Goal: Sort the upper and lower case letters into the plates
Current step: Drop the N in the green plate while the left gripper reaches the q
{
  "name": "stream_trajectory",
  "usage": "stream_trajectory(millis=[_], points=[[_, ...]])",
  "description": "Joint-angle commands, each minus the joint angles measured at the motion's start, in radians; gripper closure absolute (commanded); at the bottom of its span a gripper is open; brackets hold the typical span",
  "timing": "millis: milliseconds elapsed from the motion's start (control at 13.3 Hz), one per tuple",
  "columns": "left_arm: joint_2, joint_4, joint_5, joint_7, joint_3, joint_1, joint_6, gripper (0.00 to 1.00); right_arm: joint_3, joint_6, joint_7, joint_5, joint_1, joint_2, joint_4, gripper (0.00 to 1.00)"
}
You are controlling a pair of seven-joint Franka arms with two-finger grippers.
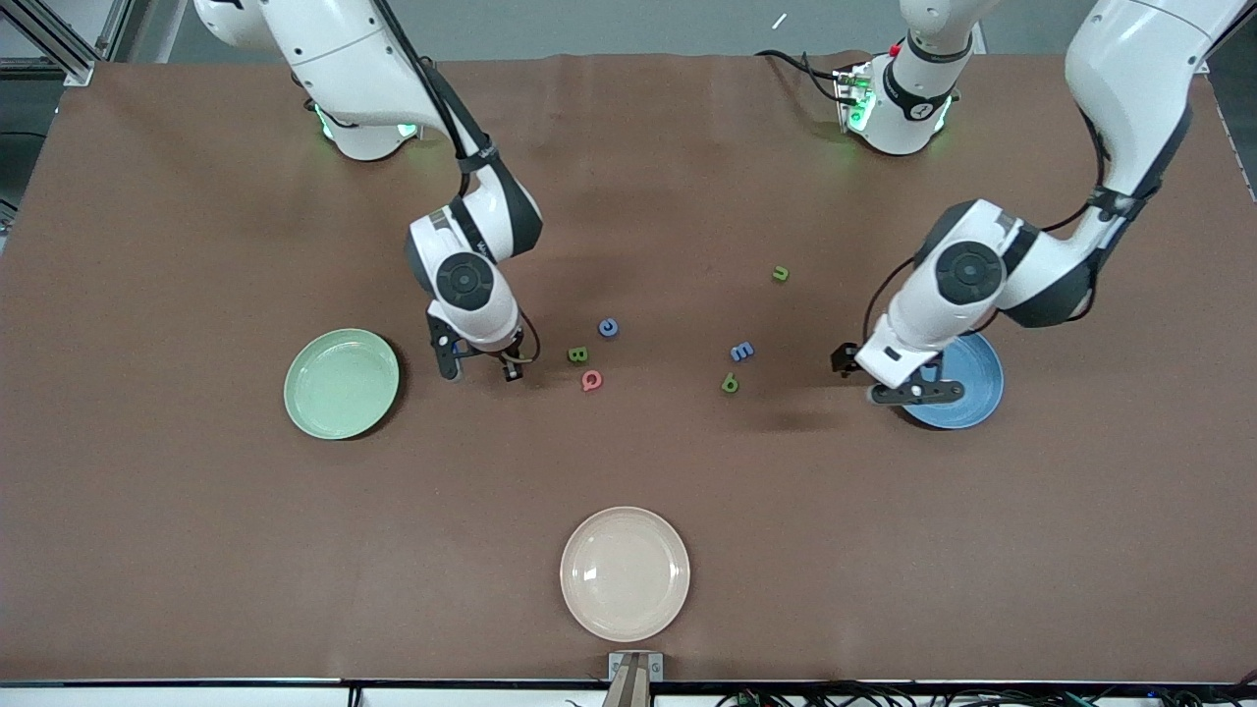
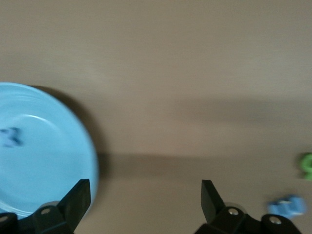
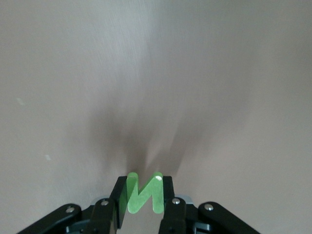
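My right gripper (image 3: 144, 195) is shut on a green letter N (image 3: 145, 193) and holds it just above the table. In the front view this gripper (image 1: 503, 370) is between the pale green plate (image 1: 341, 383) and a green B (image 1: 577, 354). The plate is bare. A blue c (image 1: 609, 327), a red Q (image 1: 591, 380), a blue letter (image 1: 741, 351), a green letter (image 1: 730, 383) and a green u (image 1: 781, 274) lie mid-table. My left gripper (image 1: 918, 393) is open and empty over the rim of the blue plate (image 1: 967, 398). The plate (image 2: 44, 151) holds one blue letter (image 2: 10, 137).
A cream-white plate (image 1: 625, 573) sits near the table's front edge, nearer to the front camera than the letters. In the left wrist view a green letter (image 2: 307, 165) and a blue letter (image 2: 287, 205) lie on the table beside my open left gripper (image 2: 146, 195).
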Motion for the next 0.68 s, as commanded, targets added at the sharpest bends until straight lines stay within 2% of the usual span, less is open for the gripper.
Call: stream_trajectory(millis=[0, 150, 300, 451, 601], points=[[0.092, 0.101, -0.008, -0.111, 0.003, -0.115, -0.020, 0.00, 0.010, -0.134, -0.237, 0.003, -0.146, -0.117, -0.032, 1.00], [0.133, 0.154, -0.005, -0.150, 0.005, -0.173, -0.020, 0.00, 0.009, -0.202, -0.439, 0.002, -0.271, -0.158, -0.043, 1.00], [0.187, 0.215, 0.026, -0.142, 0.017, -0.241, -0.020, 0.00, 0.009, -0.195, -0.637, 0.002, -0.393, -0.177, -0.084, 0.99], [0.207, 0.262, 0.073, -0.154, 0.079, -0.346, -0.019, 0.00, 0.009, -0.160, -0.711, 0.002, -0.459, -0.168, -0.112, 0.99], [0.222, 0.307, 0.074, -0.154, 0.165, -0.460, -0.019, 0.00, 0.010, -0.034, -0.753, 0.002, -0.478, -0.165, -0.181, 0.99]])
